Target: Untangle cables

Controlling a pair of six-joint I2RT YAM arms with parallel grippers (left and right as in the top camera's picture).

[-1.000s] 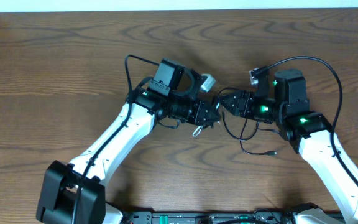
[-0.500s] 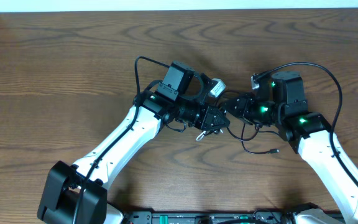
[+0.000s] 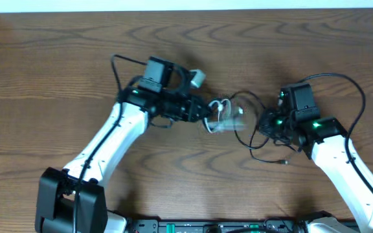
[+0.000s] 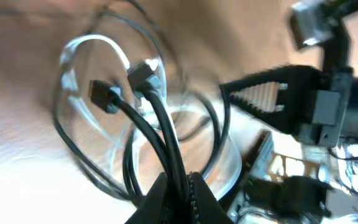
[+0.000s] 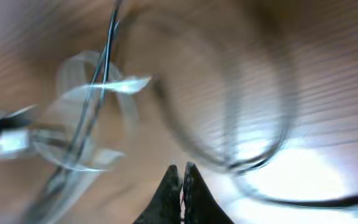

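My left gripper is shut on two black cables that rise from its jaws to small plugs. The white cable hangs in blurred loops just right of it, and it also shows in the left wrist view. More black cable loops between the two grippers, with an end plug lying on the table. My right gripper is shut, and I see no cable between its tips. A black loop lies just beyond them.
The brown wooden table stretches all around. Thick black wires fixed to the arms arc over the left wrist and the right wrist. The table's back edge meets a white wall.
Both arms have drawn apart, the left one to the left and the right one to the right. The bundle has spread out between them, and the white cable now shows in the gap.
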